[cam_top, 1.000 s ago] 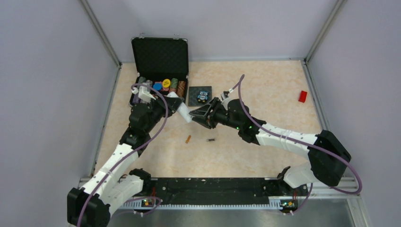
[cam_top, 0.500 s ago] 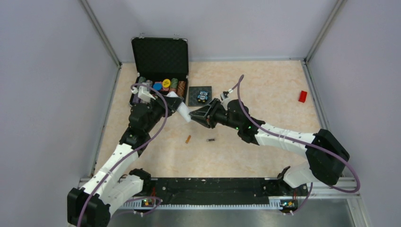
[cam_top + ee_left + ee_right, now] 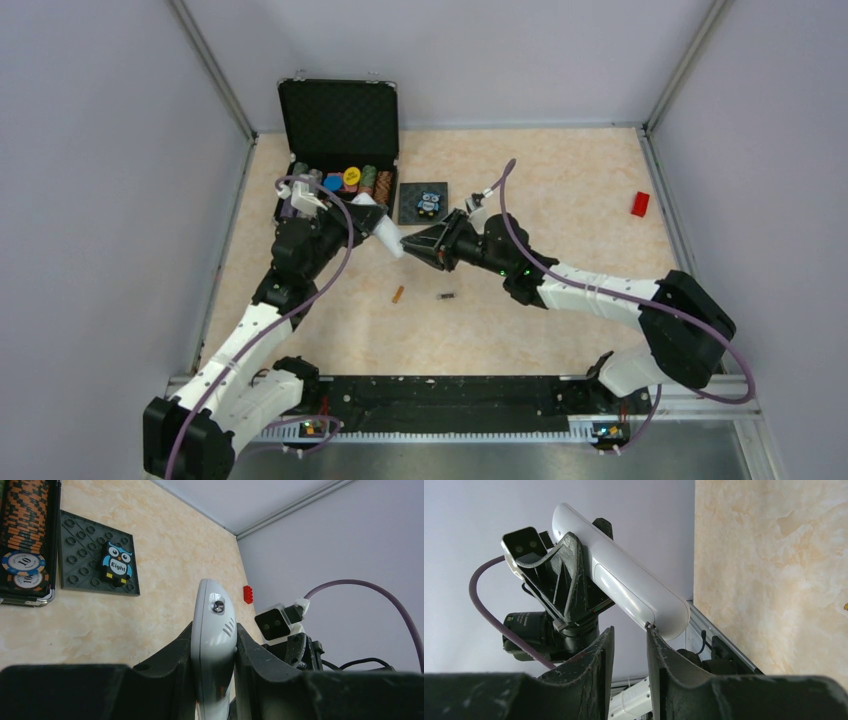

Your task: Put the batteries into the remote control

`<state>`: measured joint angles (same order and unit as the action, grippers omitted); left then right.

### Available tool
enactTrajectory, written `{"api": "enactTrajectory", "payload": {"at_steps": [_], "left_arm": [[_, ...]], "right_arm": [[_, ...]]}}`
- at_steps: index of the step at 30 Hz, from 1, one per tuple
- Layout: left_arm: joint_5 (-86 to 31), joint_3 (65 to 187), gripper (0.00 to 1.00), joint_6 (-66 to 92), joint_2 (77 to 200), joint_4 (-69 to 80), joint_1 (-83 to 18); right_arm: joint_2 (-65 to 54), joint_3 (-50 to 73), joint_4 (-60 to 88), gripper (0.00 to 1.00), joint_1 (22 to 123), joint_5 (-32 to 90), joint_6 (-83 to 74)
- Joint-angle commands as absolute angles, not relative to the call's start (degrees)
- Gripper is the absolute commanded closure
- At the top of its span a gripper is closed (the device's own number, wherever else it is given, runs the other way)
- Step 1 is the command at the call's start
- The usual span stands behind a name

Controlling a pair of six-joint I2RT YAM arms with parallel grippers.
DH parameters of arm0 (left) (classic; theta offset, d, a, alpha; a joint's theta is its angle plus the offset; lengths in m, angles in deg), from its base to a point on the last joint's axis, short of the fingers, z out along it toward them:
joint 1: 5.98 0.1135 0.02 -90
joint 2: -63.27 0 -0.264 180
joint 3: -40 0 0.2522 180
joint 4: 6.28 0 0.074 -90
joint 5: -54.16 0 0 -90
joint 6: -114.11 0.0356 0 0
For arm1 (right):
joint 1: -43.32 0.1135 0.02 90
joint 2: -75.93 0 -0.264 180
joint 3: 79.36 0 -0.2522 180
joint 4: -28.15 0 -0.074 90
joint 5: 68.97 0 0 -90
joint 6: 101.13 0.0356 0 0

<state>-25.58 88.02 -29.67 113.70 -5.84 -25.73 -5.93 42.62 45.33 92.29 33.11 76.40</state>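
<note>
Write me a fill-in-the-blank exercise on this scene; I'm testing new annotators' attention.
The ___ arm's fingers clamp the remote control.
The orange battery and the dark battery lie on the ___, untouched.
The owl tile sits beside the open ___ holding poker chips.
Missing: left; table; case.

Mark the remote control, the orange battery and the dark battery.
remote control (image 3: 212, 630): left wrist view, middle of its white body.
orange battery (image 3: 398, 294): top external view, middle of its barrel.
dark battery (image 3: 446, 296): top external view, middle of its barrel.
</note>
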Motion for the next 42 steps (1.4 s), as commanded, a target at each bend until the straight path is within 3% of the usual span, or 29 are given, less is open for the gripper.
{"api": "enactTrajectory", "payload": {"at_steps": [1, 26, 37, 40, 42], "left_arm": [[-19.4, 89.6, 1.00, -33.2, 114.1, -11.3, -26.3], [-22.9, 90.0, 1.00, -28.3, 114.9, -3.4, -26.3], [-25.3, 90.5, 1.00, -27.3, 115.3, -1.9, -26.3], [-25.9, 90.5, 1.00, -26.9, 114.9, -2.3, -26.4], [-26.3, 90.3, 1.00, -26.6, 114.6, -3.2, -26.3]], "right_arm": [[-7.4, 42.7, 50.0, 0.70, 91.8, 32.7, 75.0], [-7.1, 42.8, 56.6, 0.70, 91.4, 32.1, 73.7], [-6.5, 43.2, 50.5, 0.69, 91.1, 31.8, 75.5], [-5.5, 42.8, 44.8, 0.65, 91.1, 31.9, 76.4], [-4.9, 42.4, 41.0, 0.57, 91.1, 31.9, 76.7]]}}
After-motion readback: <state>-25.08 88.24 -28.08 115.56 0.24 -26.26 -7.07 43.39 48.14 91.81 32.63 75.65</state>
